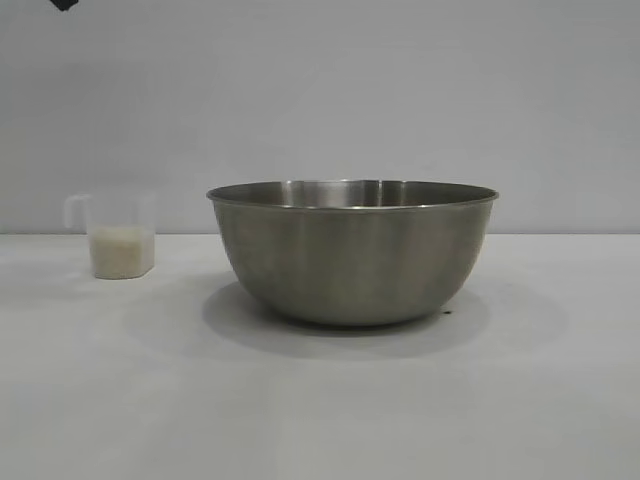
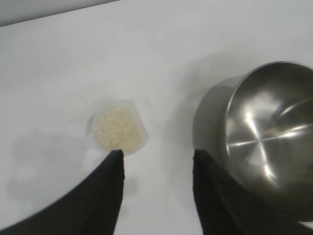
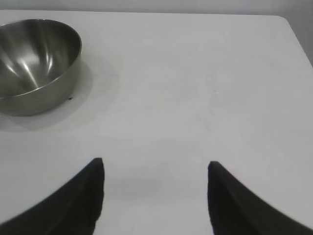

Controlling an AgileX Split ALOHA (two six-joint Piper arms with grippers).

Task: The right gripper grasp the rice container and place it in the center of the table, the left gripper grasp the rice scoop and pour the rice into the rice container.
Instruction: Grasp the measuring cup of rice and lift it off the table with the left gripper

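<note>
Left tool (image 2: 156, 159) hangs above the desk (image 2: 58, 73), fingers spread, nothing between them, both fingertips well above the scoop (image 2: 117, 129). Right tool (image 3: 155, 166) sits well apart from the action, fingers parted too, gripping nothing, only bare desk under it.

The scoop stands upright on the desk, mouth up, rice (image 2: 115, 128) filling its bottom part. In the exterior view its loop handle (image 1: 73, 212) sticks out sideways toward that view's left, away from the bowl (image 1: 352, 250).

The bowl rests near the middle of the desk, upright, open side up. A plain pale wall (image 1: 320, 90) runs behind the white matte surface.

Now the views split: the left wrist camera looks straight down into the scoop and into the bowl's shiny inside. The exterior shot gives only the bowl's brushed flank and the rice level through the clear cup wall. The right wrist camera catches the bowl and the desk's rounded corner (image 3: 286, 20), no scoop.
</note>
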